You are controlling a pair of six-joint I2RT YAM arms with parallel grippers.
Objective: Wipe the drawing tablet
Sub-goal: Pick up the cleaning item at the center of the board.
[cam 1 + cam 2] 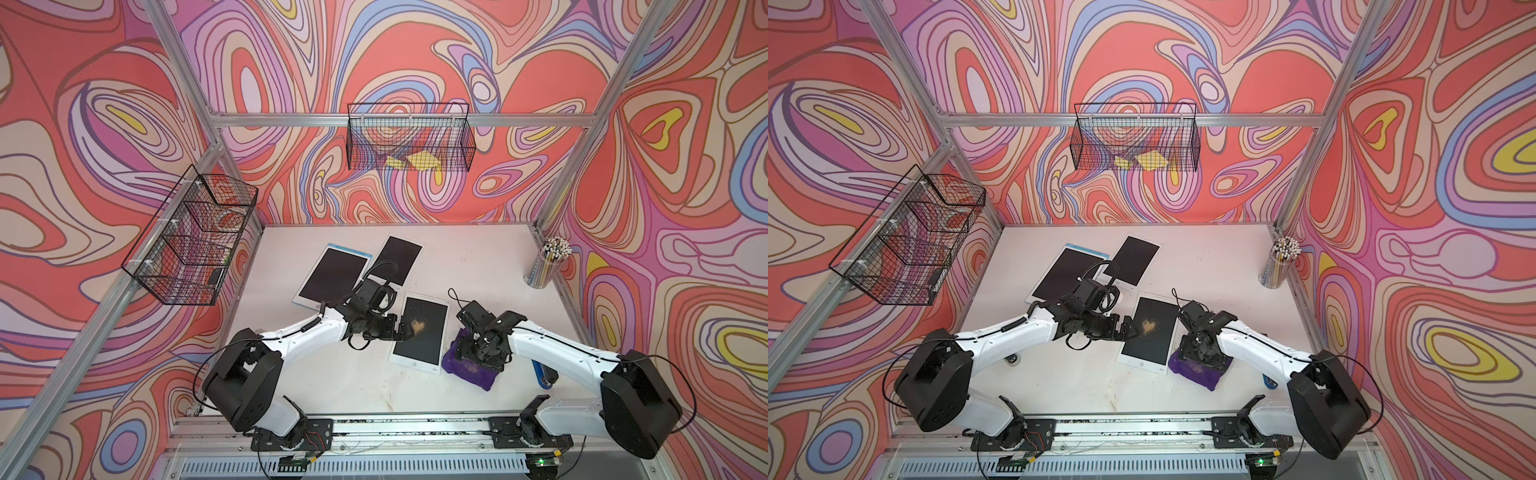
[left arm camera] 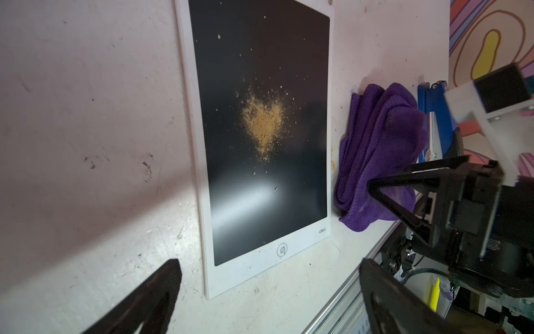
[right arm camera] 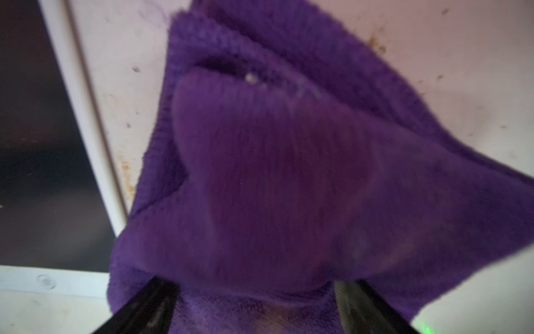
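One white-framed drawing tablet (image 1: pixel 419 345) lies flat toward the front middle of the counter (image 1: pixel 478 266), its dark screen up, and right in the middle of that screen sits a tan pile of powder (image 2: pixel 264 124) with loose specks scattered around it. Hard against the tablet's right edge, down by the near corner, is a bunched purple cloth (image 1: pixel 453 365).

Over to the right pincer (image 1: pixel 478 357): it is down on top of that cloth, and the wrist view shows it spread wide (image 3: pixel 254 289), with the cloth's (image 3: pixel 274 173) bulging fold between the two fingers. It is not actually squeezing the fabric yet.

On the other side, the left pincer (image 1: pixel 405 328) hovers at the tablet's left edge, level with the powder. Its wrist camera looks across the tablet (image 2: pixel 260 202), and the pincer (image 2: pixel 268 266) is spread wide and clear of the screen.

Further back on the counter lie two more tablets side by side, one blue-rimmed (image 1: pixel 332 276) and one plain dark (image 1: pixel 399 257). A cup of pencils (image 1: pixel 544 266) stands in the far right corner, and a blue object (image 1: pixel 542 374) peeks out beside the right arm. Two wire baskets hang on the frame, one at the back (image 1: pixel 409 137) and one on the left (image 1: pixel 195 237).
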